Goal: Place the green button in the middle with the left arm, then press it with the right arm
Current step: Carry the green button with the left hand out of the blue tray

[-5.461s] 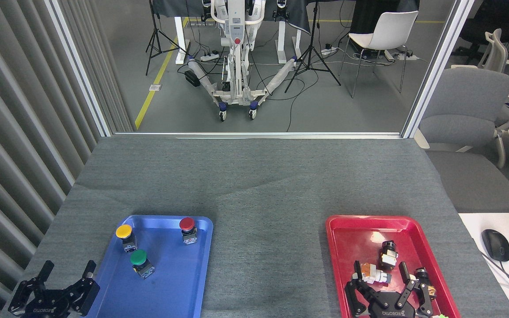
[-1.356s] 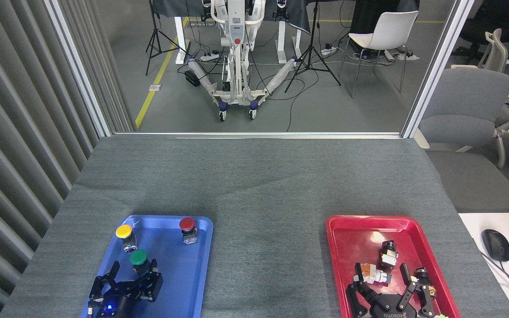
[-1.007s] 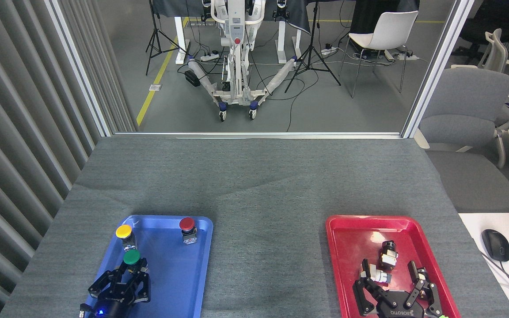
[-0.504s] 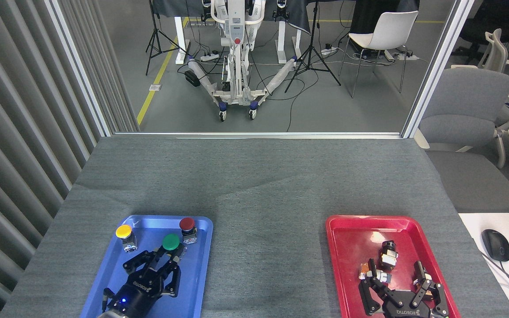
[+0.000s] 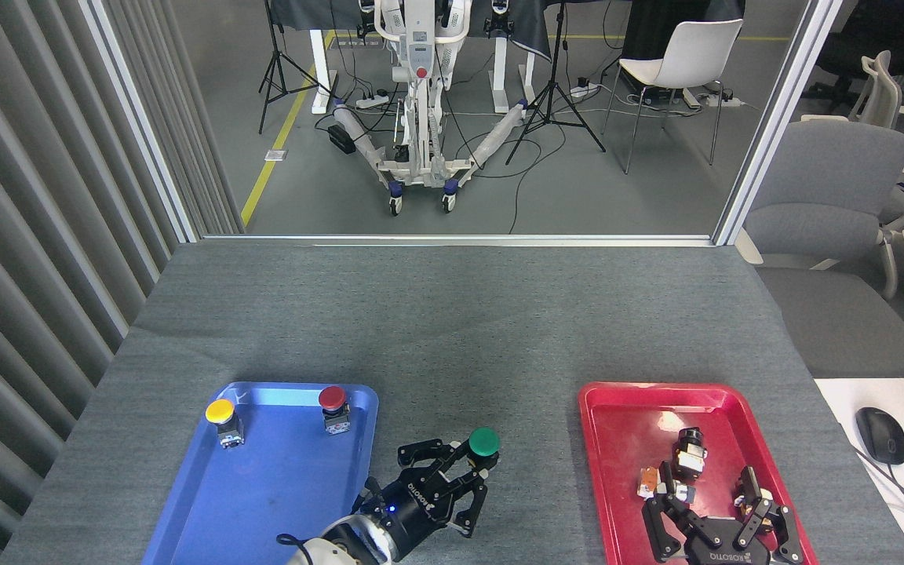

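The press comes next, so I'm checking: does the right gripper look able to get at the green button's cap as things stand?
Probably yes. The green button is held in the left gripper with its cap facing up and uncovered. Only bare cloth lies between it and the right gripper, which sits over the red tray.

You have a yellow button (image 5: 220,412) and red button (image 5: 332,399) upright in the blue tray (image 5: 264,502); small parts (image 5: 687,451) lie in the red tray (image 5: 617,439).

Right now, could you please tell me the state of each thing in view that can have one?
green button: held by the left pincer over the cloth between the trays
right pincer: open, over the red tray
yellow button: upright in the blue tray
red button: upright in the blue tray
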You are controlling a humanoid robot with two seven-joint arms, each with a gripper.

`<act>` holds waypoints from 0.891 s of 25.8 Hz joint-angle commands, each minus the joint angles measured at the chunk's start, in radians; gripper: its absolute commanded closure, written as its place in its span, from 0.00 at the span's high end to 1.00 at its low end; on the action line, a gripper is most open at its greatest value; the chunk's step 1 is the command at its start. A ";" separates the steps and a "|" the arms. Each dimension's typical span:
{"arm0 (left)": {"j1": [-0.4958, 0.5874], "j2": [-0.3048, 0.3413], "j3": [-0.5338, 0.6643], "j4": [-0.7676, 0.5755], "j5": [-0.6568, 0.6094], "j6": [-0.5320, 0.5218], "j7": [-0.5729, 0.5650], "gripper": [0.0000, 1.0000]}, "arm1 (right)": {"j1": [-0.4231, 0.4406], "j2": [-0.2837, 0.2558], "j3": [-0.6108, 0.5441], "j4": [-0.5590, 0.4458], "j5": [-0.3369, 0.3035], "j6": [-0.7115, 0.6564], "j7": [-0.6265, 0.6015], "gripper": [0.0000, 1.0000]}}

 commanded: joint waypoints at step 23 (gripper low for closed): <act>-0.036 -0.076 -0.055 0.174 -0.005 -0.019 -0.001 0.90 | -0.003 0.011 0.003 0.008 -0.009 -0.026 0.009 0.79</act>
